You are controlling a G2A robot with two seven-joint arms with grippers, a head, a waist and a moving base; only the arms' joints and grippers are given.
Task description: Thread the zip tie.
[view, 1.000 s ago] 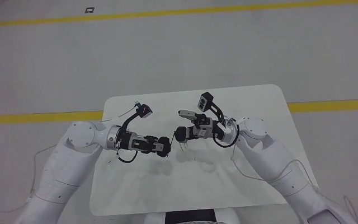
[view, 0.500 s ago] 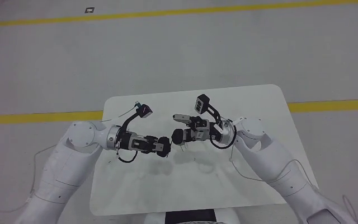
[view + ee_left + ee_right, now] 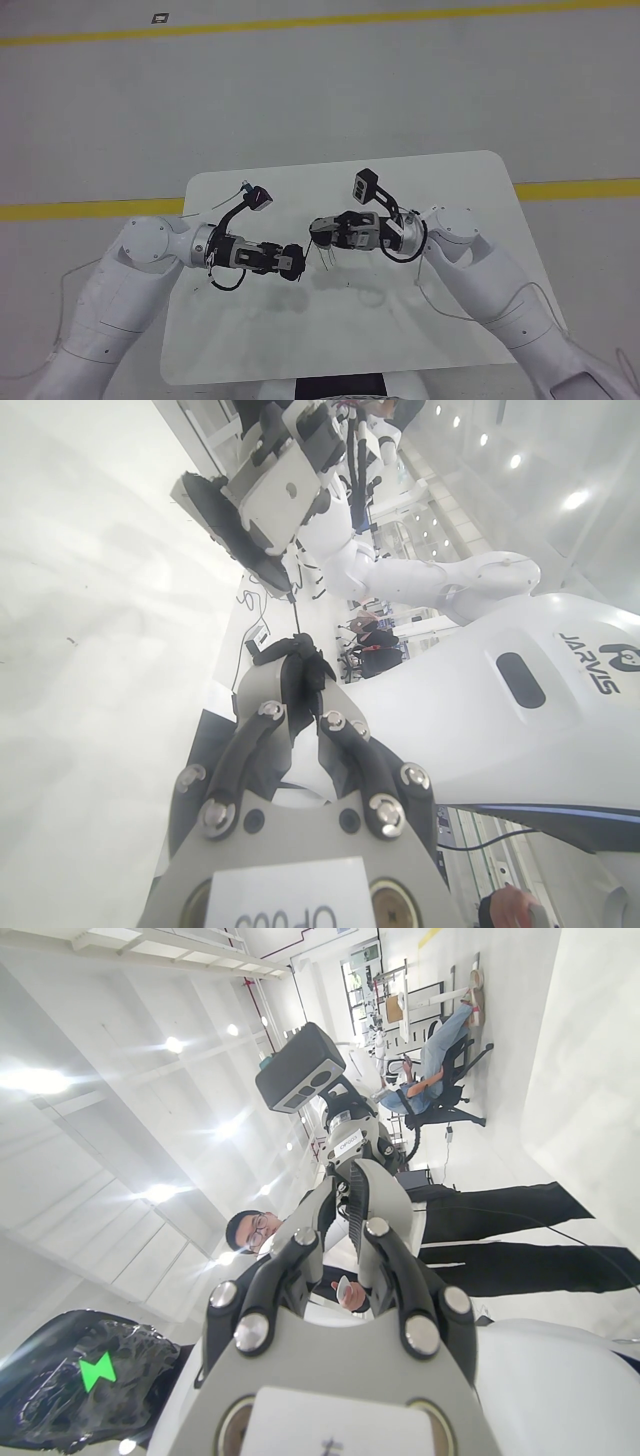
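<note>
While the top view is showing the left end effector (image 3: 296,262) facing the right end effector (image 3: 316,231) over the table (image 3: 460,190), the left wrist is showing the left clamping the zip tie (image 3: 295,620), strand reaching the right's closing tips; the right wrist is showing its fingers (image 3: 356,1208) still slightly apart; misalignment is likely risking buckling

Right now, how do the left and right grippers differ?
Left gripper sits nearer the robot, right gripper farther out. Left gripper's tips look bunched black; right gripper shows a flat black pad. Left is shut on the zip tie, right is still closing, tips facing.
</note>
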